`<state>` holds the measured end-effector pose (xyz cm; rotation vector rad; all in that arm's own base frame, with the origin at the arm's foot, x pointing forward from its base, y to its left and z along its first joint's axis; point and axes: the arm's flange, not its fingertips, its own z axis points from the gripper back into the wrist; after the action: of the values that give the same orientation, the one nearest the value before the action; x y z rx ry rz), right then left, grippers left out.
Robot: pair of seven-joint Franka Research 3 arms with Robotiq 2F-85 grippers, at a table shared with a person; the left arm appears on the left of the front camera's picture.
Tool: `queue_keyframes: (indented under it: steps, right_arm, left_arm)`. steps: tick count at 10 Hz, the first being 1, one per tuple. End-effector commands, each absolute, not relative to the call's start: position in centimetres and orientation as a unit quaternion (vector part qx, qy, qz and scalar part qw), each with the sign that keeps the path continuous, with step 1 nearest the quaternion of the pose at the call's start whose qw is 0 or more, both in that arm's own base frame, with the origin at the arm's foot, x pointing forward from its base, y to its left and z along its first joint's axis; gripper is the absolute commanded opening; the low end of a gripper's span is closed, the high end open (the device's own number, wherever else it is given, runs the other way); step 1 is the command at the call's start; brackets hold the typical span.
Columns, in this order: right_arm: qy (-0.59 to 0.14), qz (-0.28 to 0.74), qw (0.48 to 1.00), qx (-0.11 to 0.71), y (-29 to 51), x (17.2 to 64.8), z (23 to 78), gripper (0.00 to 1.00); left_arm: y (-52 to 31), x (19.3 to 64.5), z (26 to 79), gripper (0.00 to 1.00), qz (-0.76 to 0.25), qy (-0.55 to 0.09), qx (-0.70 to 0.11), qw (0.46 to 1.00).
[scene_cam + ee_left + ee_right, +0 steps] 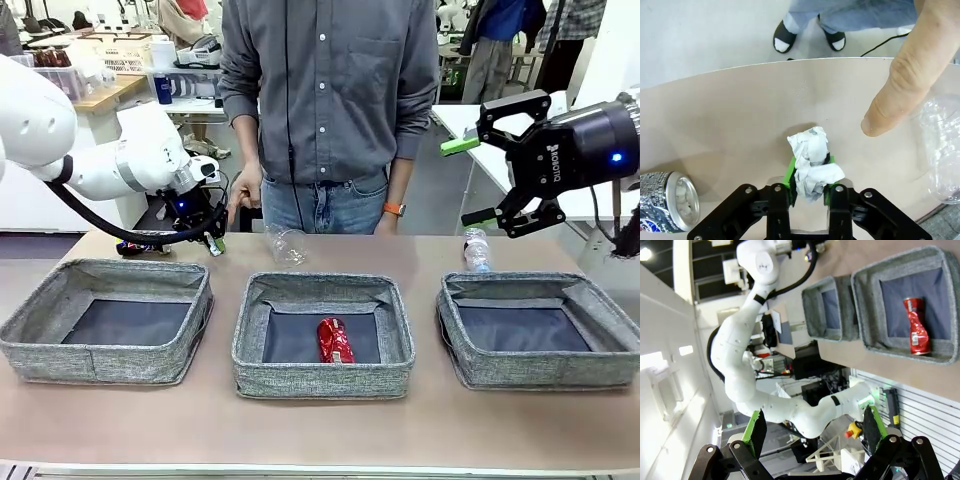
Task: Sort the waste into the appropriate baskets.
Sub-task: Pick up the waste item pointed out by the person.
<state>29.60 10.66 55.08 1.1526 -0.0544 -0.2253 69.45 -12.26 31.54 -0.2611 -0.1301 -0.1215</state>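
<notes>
One dark can [665,206] cut off | paper ball [810,147] half-hidden in left gripper [810,171]

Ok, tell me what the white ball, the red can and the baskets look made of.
White ball: paper, matte, sharply creased folds.
Red can: thin metal, probably aluminium, glossy, dented with bright glints.
Baskets: woven grey fabric, heathered and soft-sided; darker smooth bases, material unclear.
</notes>
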Motion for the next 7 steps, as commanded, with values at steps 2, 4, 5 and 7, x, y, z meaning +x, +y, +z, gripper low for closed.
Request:
queue_keyframes:
  steps: [2, 4, 5, 7]
  right_arm:
    - [-0.032, -0.096, 0.825, 0.556, 10.8, 29.8, 55.1, 1.00]
    - [-0.032, -0.096, 0.825, 0.556, 10.8, 29.8, 55.1, 1.00]
    - [-0.032, -0.096, 0.825, 0.556, 10.8, 29.8, 55.1, 1.00]
    - [-0.032, -0.096, 0.825, 0.556, 10.8, 29.8, 55.1, 1.00]
  left_arm:
    - [-12.5, 68.7, 31.6, 0.00, -0.057, -0.067, -0.109, 0.990]
    - [-12.5, 68.4, 32.0, 0.00, -0.053, -0.071, -0.107, 0.990]
    - [-12.3, 68.0, 33.2, 0.00, -0.043, -0.077, -0.098, 0.991]
    - [-12.2, 65.1, 39.8, 0.00, 0.034, -0.136, -0.071, 0.988]
